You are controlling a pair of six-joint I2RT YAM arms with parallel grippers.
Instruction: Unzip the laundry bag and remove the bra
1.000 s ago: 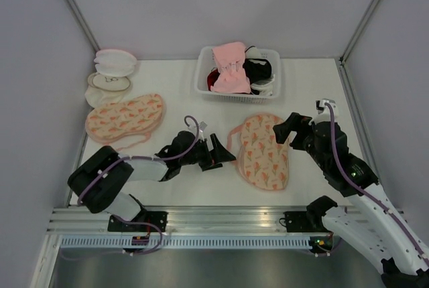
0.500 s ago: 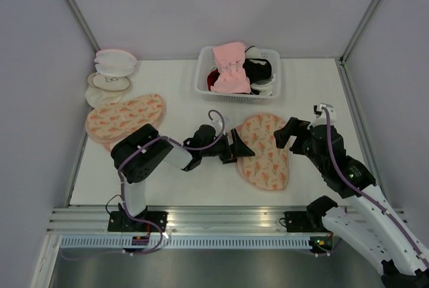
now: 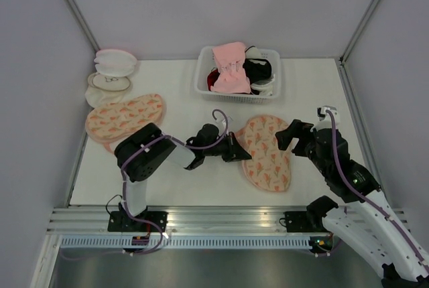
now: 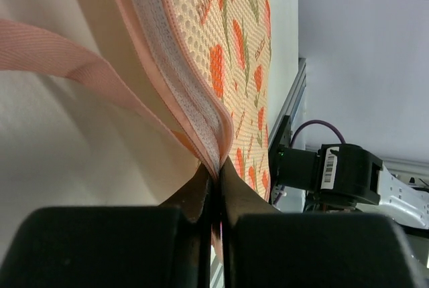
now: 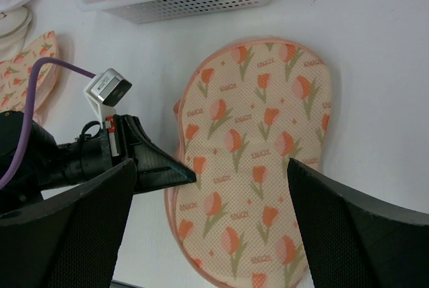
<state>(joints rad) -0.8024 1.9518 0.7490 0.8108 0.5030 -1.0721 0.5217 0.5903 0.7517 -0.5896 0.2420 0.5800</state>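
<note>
One laundry bag (image 3: 268, 157), still zipped in the middle of the table (image 3: 315, 87), now has its left rim pinched in the jaws of the left gripper (image 3: 245, 153), open and short of it a second ago, while the right gripper (image 3: 288, 136) hovers wide open over its right side, so unzipping can likely begin

Laundry bag (image 3: 268, 151) contents hidden under closed shell. Zip pull not discernible at seam inside left pincer (image 4: 214, 177) tips. Right pincer (image 5: 209, 166) fingers blurred, cut by bottom edge.
</note>
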